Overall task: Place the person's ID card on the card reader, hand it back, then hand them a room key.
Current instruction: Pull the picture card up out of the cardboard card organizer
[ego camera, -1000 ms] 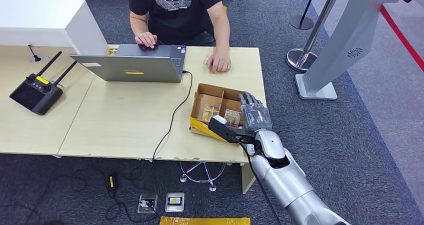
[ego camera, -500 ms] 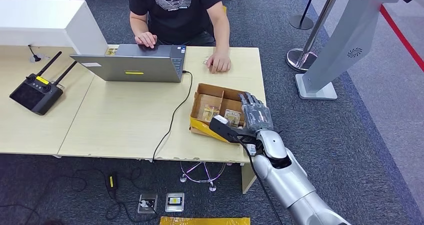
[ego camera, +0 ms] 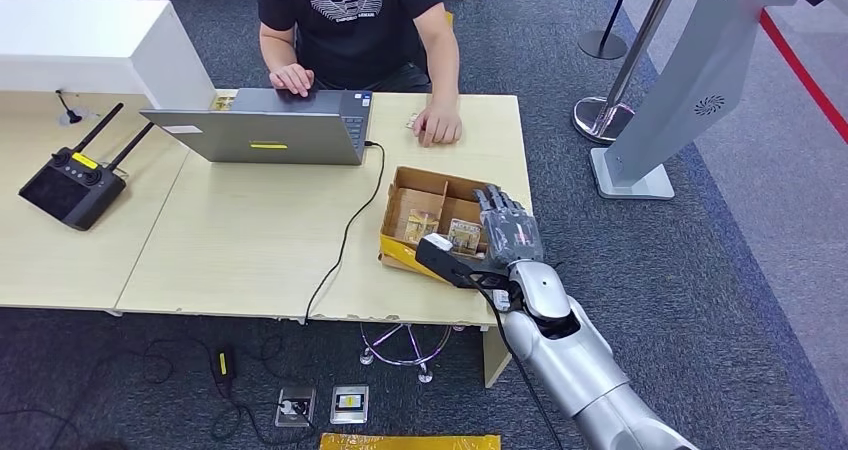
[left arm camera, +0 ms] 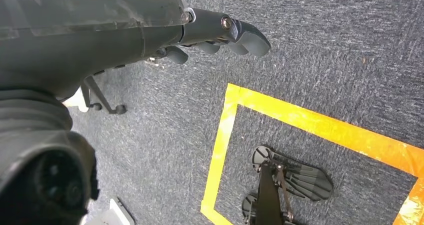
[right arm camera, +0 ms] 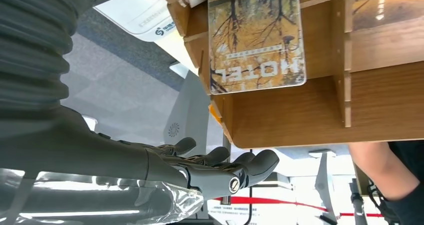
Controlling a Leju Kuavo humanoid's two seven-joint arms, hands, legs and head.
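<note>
Wooden box [ego camera: 432,182] holding hotel key cards [right arm camera: 256,37], right robot hand [ego camera: 510,228] empty, fingers apart beside it

Open laptop [ego camera: 268,125] and black remote controller [ego camera: 73,184] on the counter [ego camera: 240,245]; stanchion base [ego camera: 597,118] on carpet.

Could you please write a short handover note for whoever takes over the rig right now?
Right hand: empty, fingers extended at the wooden tray of hotel key cards, not touching one.
Left hand: hangs over the carpet, holding nothing.
The person's hand rests on the desk by a small item, too small to identify.
Left: pick a key card and hand it over. Whether the ID step is done cannot be told.
</note>
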